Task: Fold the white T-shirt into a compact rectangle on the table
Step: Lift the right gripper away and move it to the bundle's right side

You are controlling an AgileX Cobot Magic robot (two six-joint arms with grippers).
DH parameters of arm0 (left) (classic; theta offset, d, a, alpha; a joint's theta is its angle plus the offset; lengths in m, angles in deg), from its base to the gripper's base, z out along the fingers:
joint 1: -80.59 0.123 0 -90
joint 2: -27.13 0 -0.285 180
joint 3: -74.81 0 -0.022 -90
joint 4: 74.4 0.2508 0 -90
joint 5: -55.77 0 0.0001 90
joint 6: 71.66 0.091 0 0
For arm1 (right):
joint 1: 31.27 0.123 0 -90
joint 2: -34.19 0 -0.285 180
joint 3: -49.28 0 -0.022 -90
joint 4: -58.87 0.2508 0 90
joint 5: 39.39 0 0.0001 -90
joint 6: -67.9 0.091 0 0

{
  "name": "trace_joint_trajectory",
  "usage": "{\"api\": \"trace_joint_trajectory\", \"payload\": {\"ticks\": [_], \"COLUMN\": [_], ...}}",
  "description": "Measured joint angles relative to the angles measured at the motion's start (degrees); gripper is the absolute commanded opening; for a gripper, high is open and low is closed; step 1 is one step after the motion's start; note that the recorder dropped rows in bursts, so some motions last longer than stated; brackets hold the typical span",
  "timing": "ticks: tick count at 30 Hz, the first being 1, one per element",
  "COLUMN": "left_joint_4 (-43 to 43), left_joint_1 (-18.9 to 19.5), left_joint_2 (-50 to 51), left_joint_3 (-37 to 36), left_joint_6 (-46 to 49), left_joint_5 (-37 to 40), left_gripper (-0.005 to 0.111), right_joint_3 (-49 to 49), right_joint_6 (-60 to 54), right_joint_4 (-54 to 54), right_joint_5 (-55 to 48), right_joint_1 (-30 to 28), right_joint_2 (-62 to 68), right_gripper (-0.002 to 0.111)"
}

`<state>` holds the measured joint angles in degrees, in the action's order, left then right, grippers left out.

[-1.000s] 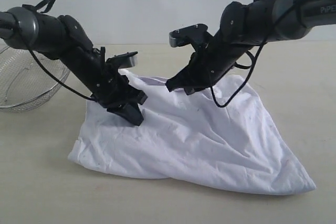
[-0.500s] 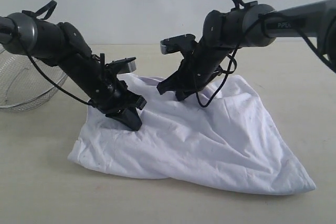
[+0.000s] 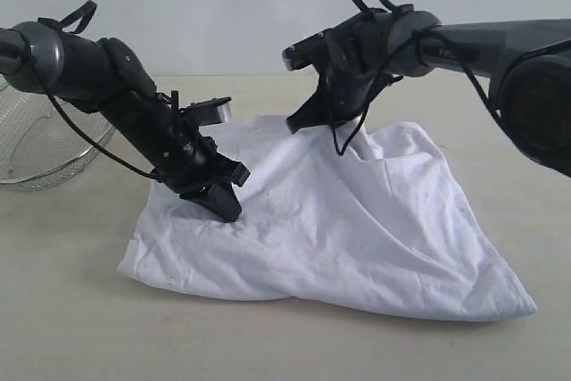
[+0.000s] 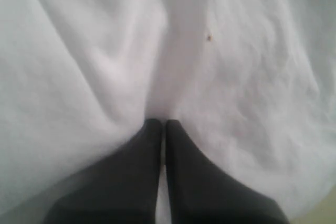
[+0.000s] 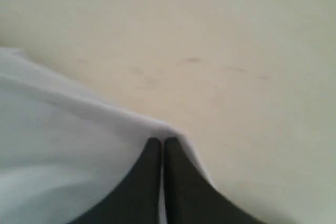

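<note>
Right gripper (image 3: 302,120), clenched on shirt (image 3: 357,229) edge at 12 o'clock, has dipped and swung toward 1. Left gripper (image 3: 223,205) stays pinched on shirt at 9. Fold looks underway.

white t-shirt (image 3: 357,229) rumpled on table (image 3: 62,318) | left gripper (image 3: 225,209), right gripper (image 3: 300,122) grip it

Prob. a robotics lab or test bench, not a home. Two black robot arms, left arm (image 3: 107,78) & right arm (image 3: 464,42), w/ exposed cables (image 3: 89,136) & strap loops, work over one wide pale beige worktop (image 3: 71,336). Behind it: a plain whitish wall (image 3: 223,6). Props few & staged-looking: a white T-shirt (image 3: 357,238) mid-worktop, a wire-mesh basket (image 3: 36,144) at the left edge of the ext. view. Wrist views show only worktop & cloth.
</note>
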<state>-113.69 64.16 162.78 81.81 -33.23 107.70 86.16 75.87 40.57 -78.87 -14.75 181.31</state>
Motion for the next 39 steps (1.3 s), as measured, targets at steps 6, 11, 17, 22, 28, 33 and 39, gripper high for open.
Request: {"api": "trace_joint_trajectory", "payload": {"ticks": [6, 11, 17, 22, 28, 33, 39], "left_joint_4": [0.0, 0.0, 0.7, 1.3, 1.7, 2.1, 2.2], "left_joint_1": [0.0, 0.0, 0.0, 0.0, 0.0, 0.0, 0.0], "left_joint_2": [0.0, -0.1, -1.3, -2.7, -2.9, -2.9, -2.9], "left_joint_3": [0.0, 0.0, -0.4, -0.4, -0.5, -0.7, -0.7], "left_joint_6": [-0.2, -0.1, 0.6, 0.6, 0.7, 0.7, 0.7], "left_joint_5": [-0.1, -0.4, -2.0, -3.0, -3.6, -3.6, -3.6], "left_gripper": [0.004, 0.004, 0.004, 0.004, 0.004, 0.004, 0.004], "right_joint_3": [1.9, 2.2, 2.3, -2.7, -24.1, -40.7, -46.3], "right_joint_6": [1.7, -0.7, -8.9, -17.4, -39.0, -62.0, -66.0], "right_joint_4": [-8.1, -8.1, 5.3, 20.5, 43.1, 65.0, 67.9], "right_joint_5": [-6.7, -13.8, -27.1, -29.5, -30.3, -30.6, -26.0], "right_joint_1": [-3.4, -5.3, -14.2, -23.9, -35.1, -38.3, -38.3], "right_joint_2": [-4.4, -9.6, -13.6, -19.6, -26.4, -26.4, -25.6], "right_gripper": [0.000, 0.000, 0.000, 0.000, 0.000, 0.007, 0.060]}}
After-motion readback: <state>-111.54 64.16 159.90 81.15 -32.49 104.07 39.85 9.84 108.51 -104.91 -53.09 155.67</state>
